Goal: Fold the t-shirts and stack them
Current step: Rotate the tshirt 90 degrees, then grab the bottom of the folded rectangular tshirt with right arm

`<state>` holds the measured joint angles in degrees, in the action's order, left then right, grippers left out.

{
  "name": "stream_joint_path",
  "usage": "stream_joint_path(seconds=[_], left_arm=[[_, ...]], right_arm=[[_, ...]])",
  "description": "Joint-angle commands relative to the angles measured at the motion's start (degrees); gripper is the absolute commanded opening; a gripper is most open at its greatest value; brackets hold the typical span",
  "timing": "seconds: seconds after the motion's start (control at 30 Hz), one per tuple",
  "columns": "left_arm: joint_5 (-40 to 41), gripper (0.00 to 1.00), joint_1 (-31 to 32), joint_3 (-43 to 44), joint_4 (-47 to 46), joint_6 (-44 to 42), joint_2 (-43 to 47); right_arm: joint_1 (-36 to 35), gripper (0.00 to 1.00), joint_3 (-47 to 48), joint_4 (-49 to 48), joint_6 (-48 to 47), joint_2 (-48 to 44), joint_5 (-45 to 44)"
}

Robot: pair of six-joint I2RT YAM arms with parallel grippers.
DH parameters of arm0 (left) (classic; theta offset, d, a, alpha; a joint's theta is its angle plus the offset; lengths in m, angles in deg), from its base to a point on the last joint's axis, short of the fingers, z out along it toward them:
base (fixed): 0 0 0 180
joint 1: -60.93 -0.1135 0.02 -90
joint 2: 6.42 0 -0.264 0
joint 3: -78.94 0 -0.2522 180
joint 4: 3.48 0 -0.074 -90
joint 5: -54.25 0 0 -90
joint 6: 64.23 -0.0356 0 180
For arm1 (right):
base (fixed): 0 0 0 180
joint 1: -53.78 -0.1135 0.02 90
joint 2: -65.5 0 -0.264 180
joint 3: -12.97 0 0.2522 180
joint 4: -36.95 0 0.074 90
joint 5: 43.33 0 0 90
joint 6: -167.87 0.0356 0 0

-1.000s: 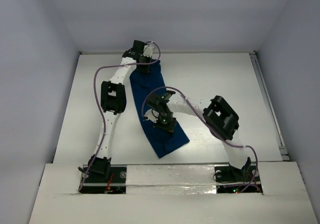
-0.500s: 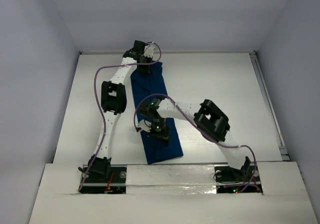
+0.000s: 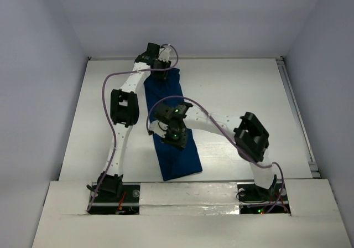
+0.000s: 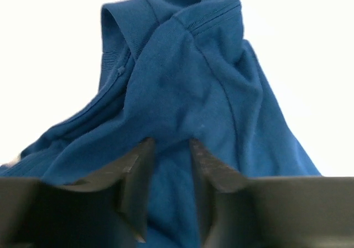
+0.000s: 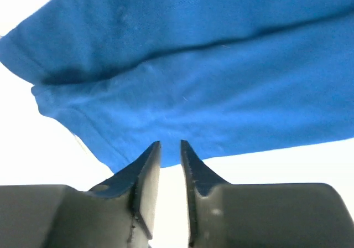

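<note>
The likeliest trouble is at the right end effector (image 5: pixel 170 144). Its jaws stand almost together with a slim gap, and their tips only reach the hem of the t-shirt (image 3: pixel 178 159). I cannot tell whether they nip that edge or merely hover at it. If they do hold it, so shallow a bite could slip as soon as the cloth is pulled, and the fold would fall open. The left end effector (image 4: pixel 170 144) is letting go of a bunched handful of the shirt, with cloth filling the space between its jaws. Jaws opening on a bunch may still catch some layers and not others, so a lift could drag the layers unevenly and twist the strip. The right arm also reaches across above the cloth, and its cable could catch on it. The shirt lies on the desk (image 3: pixel 243 93) as a long, narrow, folded blue band. It runs from the left end effector, under the right one and on past it toward the arm bases. Just ahead of the left end effector it heaps up softly, showing seams and a ribbed edge. No print shows.
</note>
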<state>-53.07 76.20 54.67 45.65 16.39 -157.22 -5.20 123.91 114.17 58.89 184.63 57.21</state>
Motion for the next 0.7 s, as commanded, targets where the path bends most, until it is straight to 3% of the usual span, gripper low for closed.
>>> stream_joint_path(seconds=[0.0,0.07,0.2,0.37,0.5,0.53,0.67], left_arm=[[-1.7,0.33,-0.8,-1.4,-3.9,0.3,12.6],[-3.3,0.41,-1.4,-4.9,-6.4,0.8,17.1],[-7.0,0.41,-2.7,-9.7,-7.4,0.3,24.5],[-12.6,0.41,-6.1,-17.2,-6.5,-0.1,36.0],[-14.4,0.4,-9.9,-31.9,-8.6,-2.5,47.5],[-14.6,0.39,-10.5,-39.0,-9.4,-3.1,52.1],[-12.5,0.37,-11.0,-53.9,-12.7,-6.6,60.5]], right_arm=[[-0.4,0.28,-0.7,-4.0,0.3,-6.8,-3.8],[-0.4,0.33,-2.4,-5.4,-0.3,-8.8,-5.3],[-0.4,0.53,-8.4,-11.1,-3.0,-12.4,-8.3],[-2.4,0.65,-18.3,-20.1,-7.6,-19.0,-13.1],[-7.3,0.49,-23.0,-23.1,-8.8,-21.6,-16.3],[-10.2,0.49,-24.0,-23.8,-8.8,-22.4,-17.0],[-15.7,0.49,-28.7,-26.9,-9.5,-25.8,-19.7]])
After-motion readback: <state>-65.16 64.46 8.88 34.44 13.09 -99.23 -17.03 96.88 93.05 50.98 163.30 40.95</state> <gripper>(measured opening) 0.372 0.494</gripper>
